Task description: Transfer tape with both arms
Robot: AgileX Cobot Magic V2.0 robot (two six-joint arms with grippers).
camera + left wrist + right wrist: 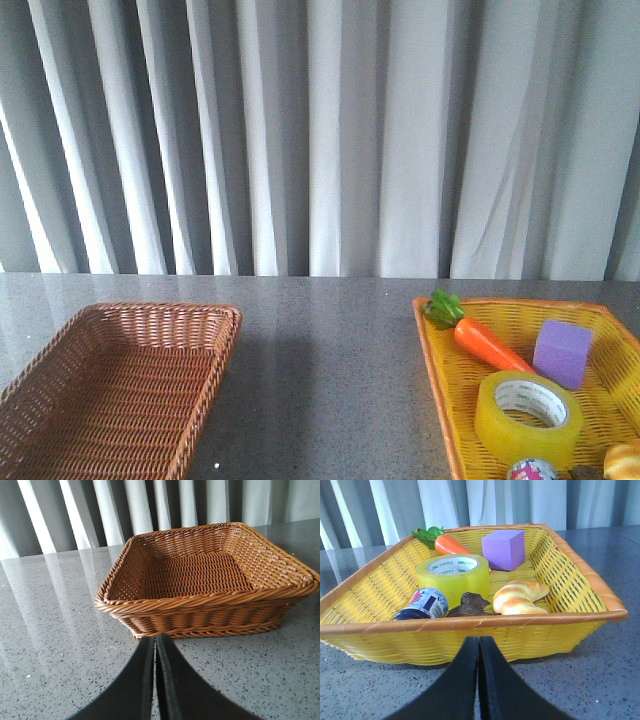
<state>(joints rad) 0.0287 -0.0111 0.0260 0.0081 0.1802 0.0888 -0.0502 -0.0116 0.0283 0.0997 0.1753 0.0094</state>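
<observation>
we're at the very start here, both the left gripper (155,645) and right gripper (478,647) clenched on nothing, the tape (528,415) sitting in the yellow basket (447,400) at lower right, so next the right one needs to open and reach in.

Bare tabletop (330,370) between the two baskets; the yellow basket (580,575) is crowded.

Around the tape (454,576), room is tight: the carrot (451,545) and purple cube (504,549) stand beyond it, while the croissant (520,597), a dark figure (470,606) and a printed ball (426,604) crowd it toward the basket's near rim. Above the tape nothing blocks. The brown basket (210,605), well apart from it, holds nothing inside.
</observation>
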